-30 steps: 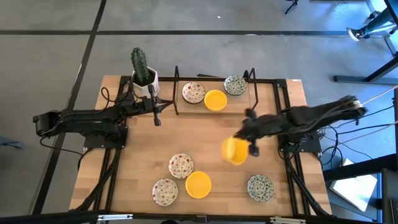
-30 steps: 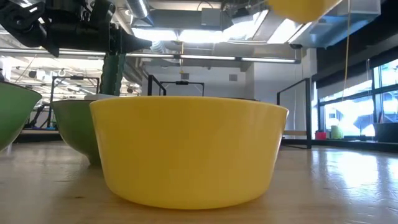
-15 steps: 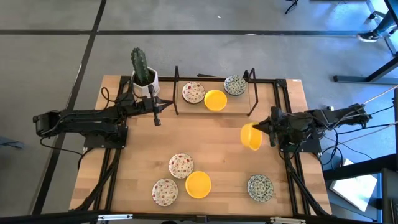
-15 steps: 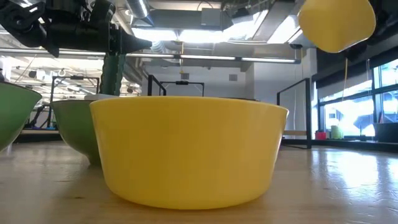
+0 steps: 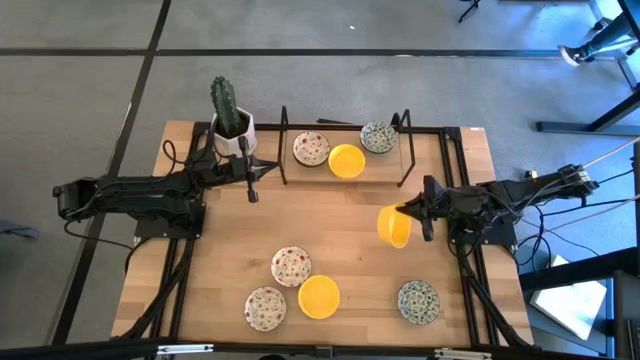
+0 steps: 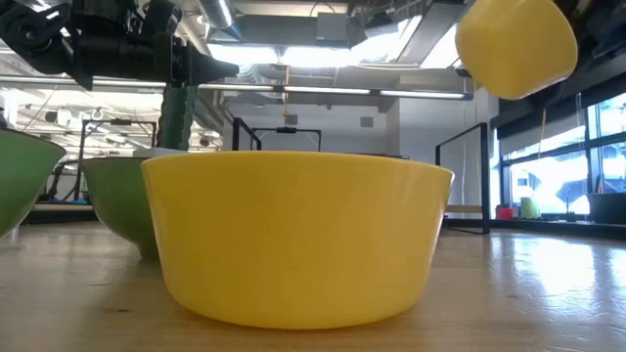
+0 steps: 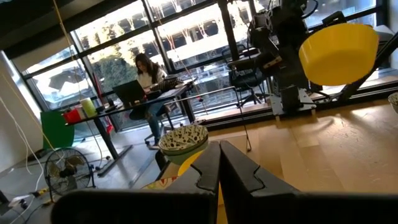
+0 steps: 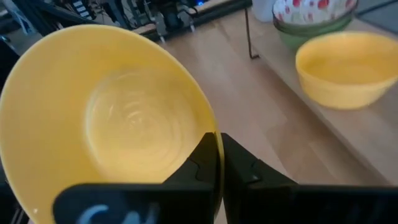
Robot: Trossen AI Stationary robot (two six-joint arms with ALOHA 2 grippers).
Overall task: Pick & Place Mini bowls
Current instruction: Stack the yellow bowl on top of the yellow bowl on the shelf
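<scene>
Left claw (image 5: 252, 193) parked at upper left of the high view near the cactus pot (image 5: 233, 130), fingers shut on nothing. Lower centre: two red-speckled bowls (image 5: 290, 266) and a yellow bowl (image 5: 319, 296) resting on the surface (image 5: 340, 215) — another three bowls (image 5: 346, 160) at upper centre. Right of centre, carry step in hand: right claw (image 5: 409, 214) clamped shut on the rim of a lifted yellow bowl (image 5: 394, 226), tipped on edge. Next, probably: level it, lower among the upper group — then release.
</scene>
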